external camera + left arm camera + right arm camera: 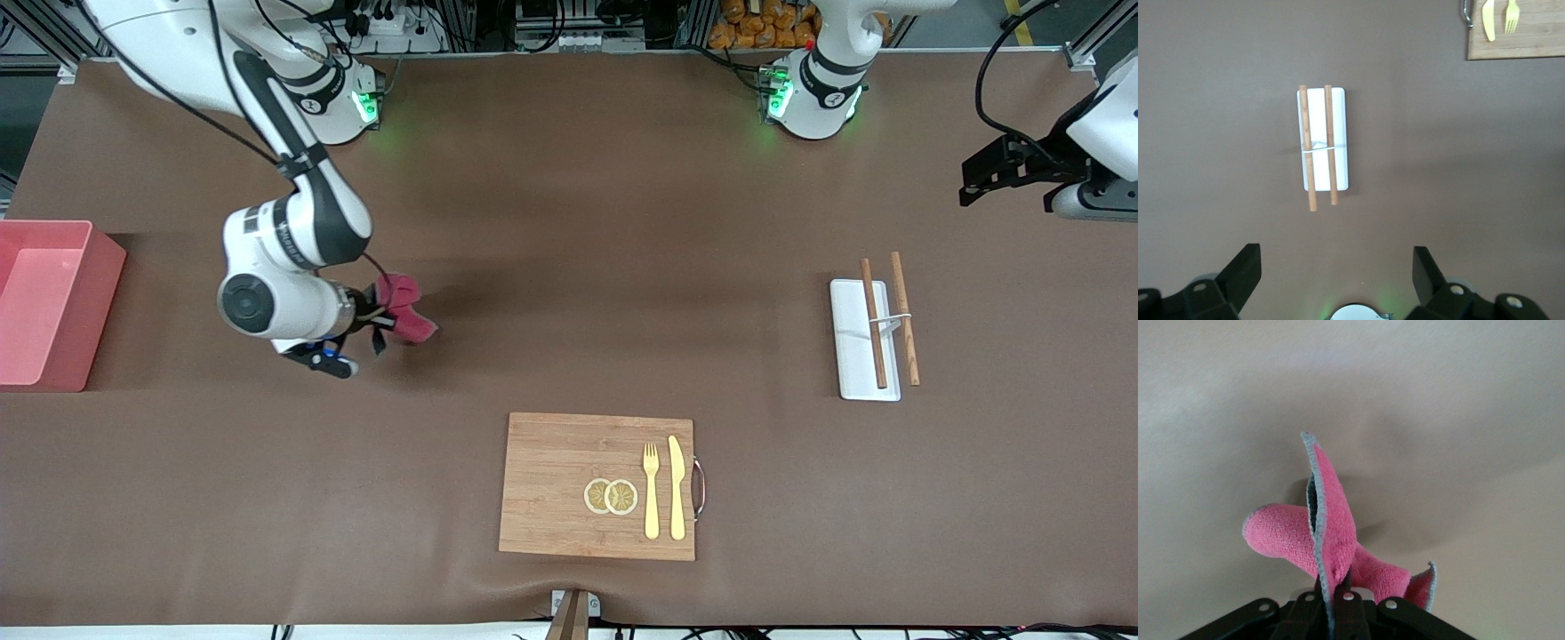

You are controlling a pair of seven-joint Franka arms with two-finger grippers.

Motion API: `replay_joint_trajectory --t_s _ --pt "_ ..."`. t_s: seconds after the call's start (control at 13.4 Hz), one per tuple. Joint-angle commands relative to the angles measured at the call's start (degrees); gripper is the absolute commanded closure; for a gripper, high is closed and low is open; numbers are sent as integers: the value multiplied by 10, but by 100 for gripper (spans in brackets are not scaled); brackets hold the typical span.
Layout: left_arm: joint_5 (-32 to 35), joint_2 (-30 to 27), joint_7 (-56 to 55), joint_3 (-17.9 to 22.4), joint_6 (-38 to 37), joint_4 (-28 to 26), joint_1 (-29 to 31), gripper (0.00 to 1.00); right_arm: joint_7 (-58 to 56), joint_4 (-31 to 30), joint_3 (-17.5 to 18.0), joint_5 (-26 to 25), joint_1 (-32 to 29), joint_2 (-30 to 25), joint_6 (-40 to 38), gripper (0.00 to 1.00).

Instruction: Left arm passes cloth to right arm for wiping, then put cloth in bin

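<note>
Brown matting covers the whole table [569,267], and two white arms stand at its top edge. One pink bin [49,302] sits at the right arm's end, cut off by the picture's edge, with nothing showing inside it. One wooden board [569,484] lies nearest the front camera, carrying two round slices [611,496], one yellow fork [652,489] and one yellow knife [677,487]. One white tray [852,342] lies toward the left arm's end, with two tied wooden sticks [889,320] across it. The right gripper [378,320] hangs low over the table between bin and board, clenched on the single pink cloth [404,307], whose folds hide the fingertips. The left gripper [982,178] waits over the table's end near the tray, fingers [1241,273] spread wide and holding nothing; much of that arm is out of frame.
</note>
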Motion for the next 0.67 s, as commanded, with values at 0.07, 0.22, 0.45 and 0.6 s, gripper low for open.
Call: replay_joint_trajectory --t_s 0.07,0.22,0.45,0.6 --pt "8 17 -12 -27 13 10 -7 0 -3 9 4 3 -21 -14 -8 100" --pt "1 10 -11 -26 17 15 -3 0 -73 27 -12 -5 -35 -24 -42 100" --pt "0 15 -12 -25 29 15 0 0 -207 38 -74 -7 -40 -42 -80 100" --pt "1 15 -12 -25 28 14 0 0 -292 52 -119 -32 -39 -52 -111 100"
